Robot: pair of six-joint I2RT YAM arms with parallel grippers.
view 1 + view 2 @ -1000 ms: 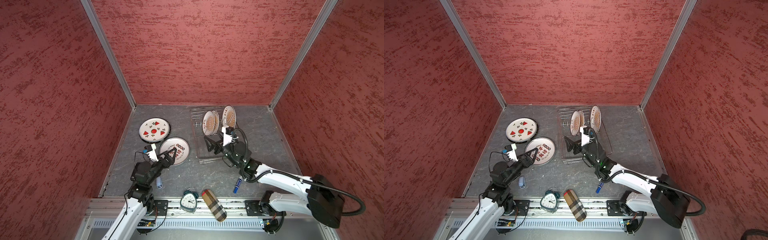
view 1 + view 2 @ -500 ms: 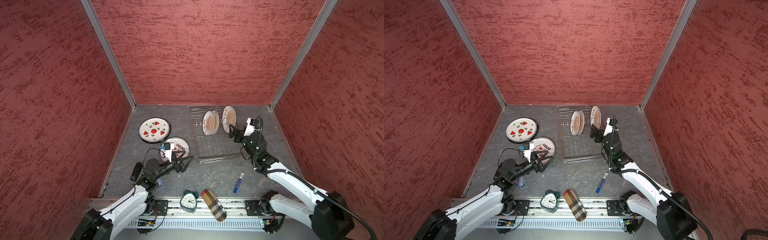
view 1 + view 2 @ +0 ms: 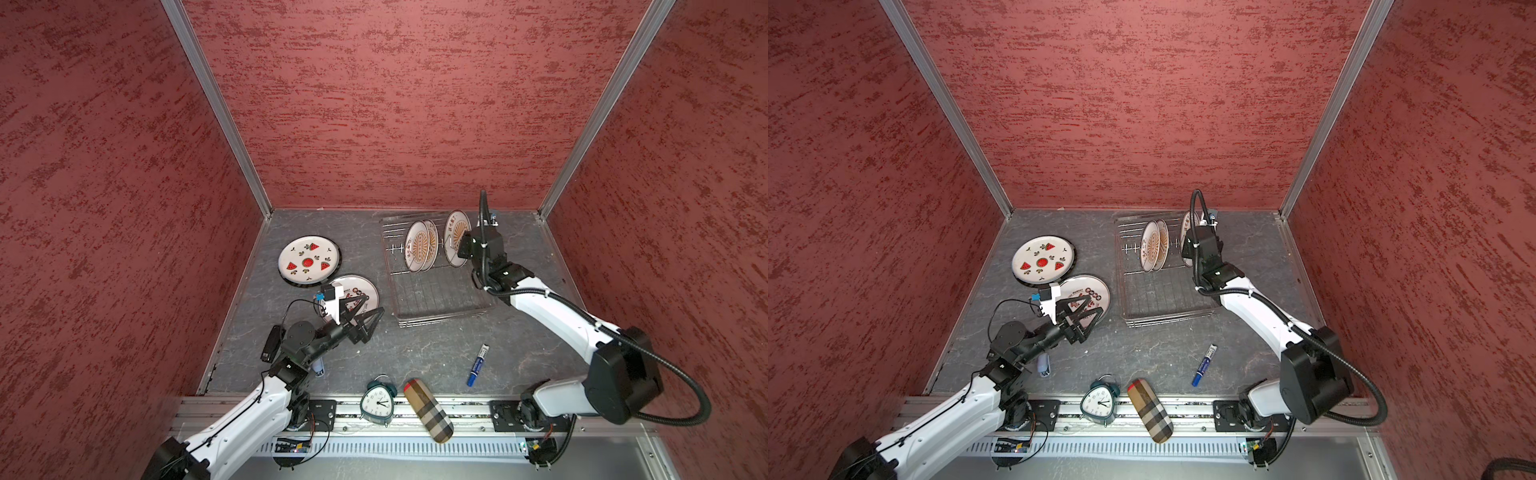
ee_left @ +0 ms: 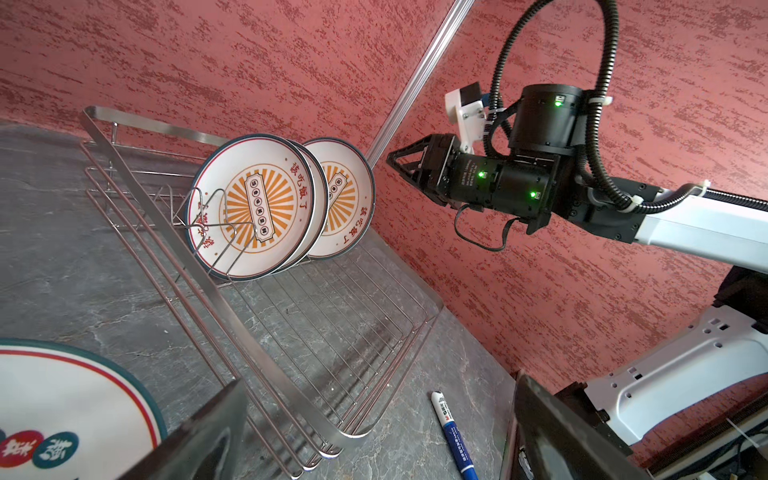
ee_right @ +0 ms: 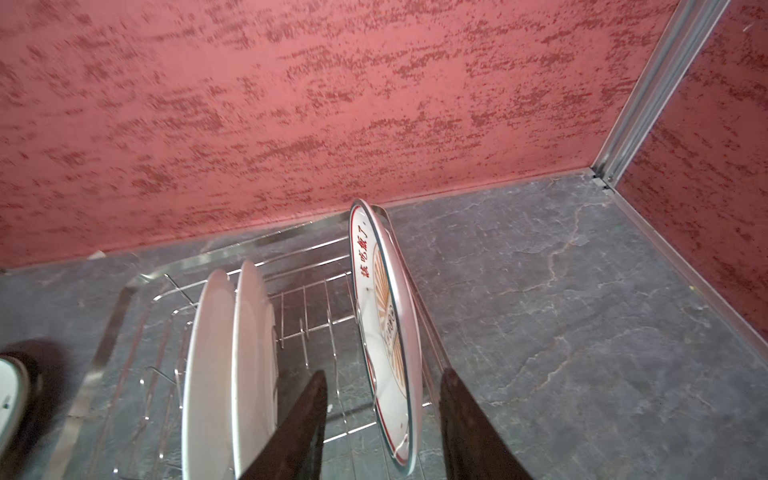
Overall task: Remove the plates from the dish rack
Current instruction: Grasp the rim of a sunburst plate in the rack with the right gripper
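Unloaded, flat on surface (image 3: 415,353) left of dish rack (image 3: 440,318): watermelon plate (image 3: 308,262), red-character plate (image 3: 368,286). Remaining upright in dish rack: three sunburst plates (image 3: 420,251). Right pincer (image 5: 383,373) spread astride rightmost plate (image 5: 386,316), not yet pinching. Left pincer (image 3: 373,303) spread, empty.

Both top views are lit brightly and evenly from above; only short, soft shadows are cast under the arms (image 3: 552,311). Glints are caught on the wires of the dish rack (image 4: 266,332) — thin striped shadows are laid on the grey floor (image 4: 62,249) beneath. The right gripper (image 5: 382,372) is shown with dark, blurred fingers (image 5: 303,432), and that wrist view is soft throughout.
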